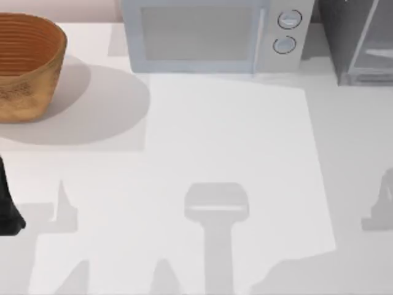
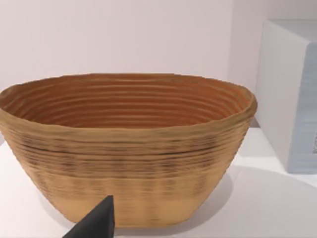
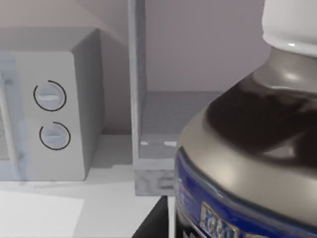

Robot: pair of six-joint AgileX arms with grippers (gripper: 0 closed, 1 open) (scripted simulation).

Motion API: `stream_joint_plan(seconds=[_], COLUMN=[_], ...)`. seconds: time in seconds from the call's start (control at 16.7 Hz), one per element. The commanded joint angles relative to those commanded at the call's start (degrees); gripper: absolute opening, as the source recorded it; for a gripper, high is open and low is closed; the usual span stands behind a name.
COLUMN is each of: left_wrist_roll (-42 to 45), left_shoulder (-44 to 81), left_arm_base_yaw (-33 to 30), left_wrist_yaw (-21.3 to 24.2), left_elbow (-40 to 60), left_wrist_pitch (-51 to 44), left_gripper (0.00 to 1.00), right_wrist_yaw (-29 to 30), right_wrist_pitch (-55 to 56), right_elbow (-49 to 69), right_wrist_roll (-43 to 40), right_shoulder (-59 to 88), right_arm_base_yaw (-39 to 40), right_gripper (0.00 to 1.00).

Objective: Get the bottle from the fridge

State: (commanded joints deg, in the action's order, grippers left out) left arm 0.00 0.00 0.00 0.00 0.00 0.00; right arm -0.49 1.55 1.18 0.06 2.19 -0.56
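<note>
The right arm's wrist view is showing the bottle filling the near field, very close to the camera: white cap uppermost, clear neck over dark contents, and a blue label band lower down. A black tool finger is showing just beside the bottle's lower edge; whether the right tool is clamped on the bottle cannot be told from this angle. Beyond the bottle, the fridge is standing with its light grey framed door swung open, the light grey speckled base and interior floor exposed. The white microwave with two round dials is sitting just beside the fridge.

The left arm is sitting at the left edge of the surface in the top view, a black part just entering. A black left tool fingertip is pointing toward the woven basket; its spread cannot be told. The basket is standing upright at the rear left, near the microwave.
</note>
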Motion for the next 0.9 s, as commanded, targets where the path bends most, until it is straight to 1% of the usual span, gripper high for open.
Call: stream_joint_plan(seconds=[0.12,0.54,0.72,0.9], left_wrist_roll=[0.0,0.0,0.0,0.0], left_shoulder=[0.0,0.0,0.0,0.0], left_arm_base_yaw=[0.0,0.0,0.0,0.0], left_wrist_yaw=[0.0,0.0,0.0,0.0], left_elbow=[0.0,0.0,0.0,0.0], left_wrist_pitch=[0.0,0.0,0.0,0.0], left_gripper=[1.0,1.0,1.0,1.0], right_wrist_yaw=[0.46,0.77,4.38,11.12], right_wrist_pitch=[-1.45,-1.0,3.02,9.95], right_elbow=[-1.11,-0.81,1.64,5.56], right_wrist_roll=[-0.05,0.0,-0.39,-0.76], right_shoulder=[-2.05,-1.49,2.76,11.3], right_arm_base_yaw=[0.52,0.79,4.46,11.07], right_gripper=[0.0,0.0,0.0,0.0])
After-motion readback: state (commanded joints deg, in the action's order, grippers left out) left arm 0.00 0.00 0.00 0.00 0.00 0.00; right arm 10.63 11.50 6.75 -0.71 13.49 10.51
